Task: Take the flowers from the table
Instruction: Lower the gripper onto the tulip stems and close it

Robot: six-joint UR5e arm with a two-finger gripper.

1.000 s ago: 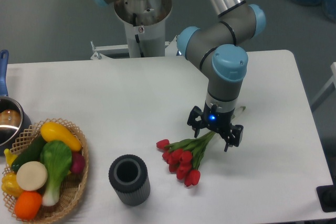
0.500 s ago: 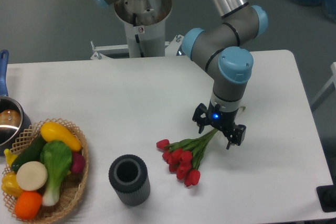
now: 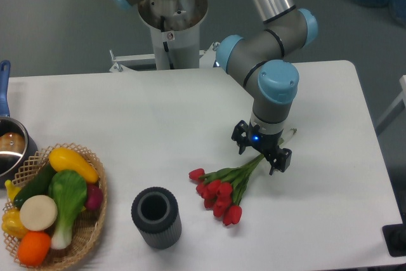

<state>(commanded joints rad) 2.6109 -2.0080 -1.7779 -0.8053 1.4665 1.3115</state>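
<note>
A bunch of red tulips, the flowers [image 3: 219, 191], lies on the white table [image 3: 158, 131] right of centre, buds toward the front left and green stems running up to the right. My gripper [image 3: 261, 155] hangs straight above the stem end, fingers open and astride the stems, one finger on each side. The stems pass under the gripper and their far tips poke out behind it. The flowers rest on the table.
A dark ribbed cylinder vase [image 3: 156, 217] stands front left of the flowers. A wicker basket of vegetables [image 3: 54, 201] sits at the front left edge. A pot with a blue handle [image 3: 9, 144] is at the far left. The robot base [image 3: 171, 23] stands behind the table.
The gripper has shifted slightly over the stem end, first right, then back left and a little down. The flowers have not moved.
</note>
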